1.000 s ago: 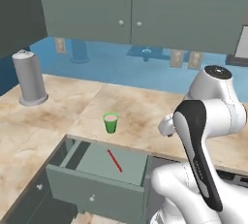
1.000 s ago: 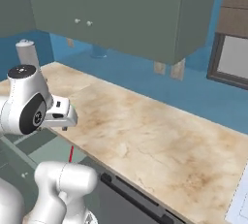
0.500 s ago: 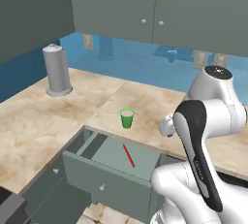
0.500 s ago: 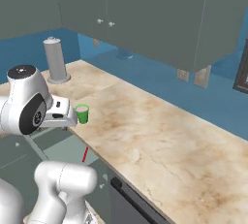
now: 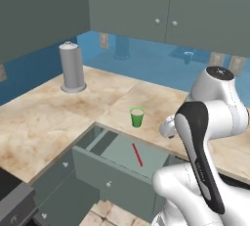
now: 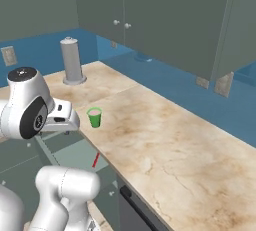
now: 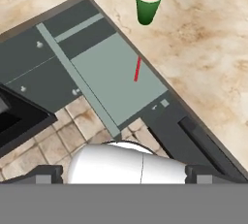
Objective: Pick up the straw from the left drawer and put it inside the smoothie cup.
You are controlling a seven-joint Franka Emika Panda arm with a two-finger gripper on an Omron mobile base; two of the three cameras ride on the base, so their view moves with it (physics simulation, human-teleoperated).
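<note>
Inside one drawer point(image 5: 117, 164) — one straw point(image 5: 137, 154) (red); on the counter — one cup point(image 5: 137, 117)

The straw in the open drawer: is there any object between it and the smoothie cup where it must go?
Nothing visible stands in the way. The straw lies alone on the floor of the open left drawer, and the smoothie cup stands upright on the counter just beyond the drawer's edge. The grey canister stands far off to the side.
</note>
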